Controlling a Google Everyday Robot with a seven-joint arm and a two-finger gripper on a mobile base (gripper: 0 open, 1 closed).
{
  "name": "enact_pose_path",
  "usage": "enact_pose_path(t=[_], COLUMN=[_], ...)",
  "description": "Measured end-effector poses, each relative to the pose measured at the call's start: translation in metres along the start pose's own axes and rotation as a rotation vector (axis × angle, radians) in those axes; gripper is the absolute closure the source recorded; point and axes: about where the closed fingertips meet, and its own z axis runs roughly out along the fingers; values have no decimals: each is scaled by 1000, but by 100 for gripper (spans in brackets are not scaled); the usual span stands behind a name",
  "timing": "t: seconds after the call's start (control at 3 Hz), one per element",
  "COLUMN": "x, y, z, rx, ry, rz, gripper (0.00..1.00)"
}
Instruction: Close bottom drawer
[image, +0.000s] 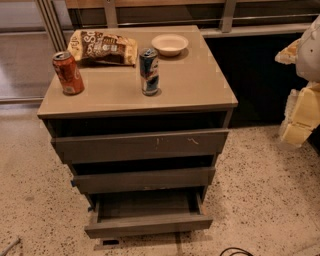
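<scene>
The bottom drawer (150, 225) stands pulled out at six o'clock, so we judge the approach to be the step in hand. Next the claw (299, 120) must drop low and push the drawer front squarely toward twelve. It hangs at three o'clock, well apart from the drawer. It is spread wide open.
</scene>
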Motion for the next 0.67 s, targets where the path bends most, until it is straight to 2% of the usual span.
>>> enact_pose_path(t=[0.67], x=[0], y=[0], z=[0], rx=[0], ry=[0], rz=[0], gripper=[0])
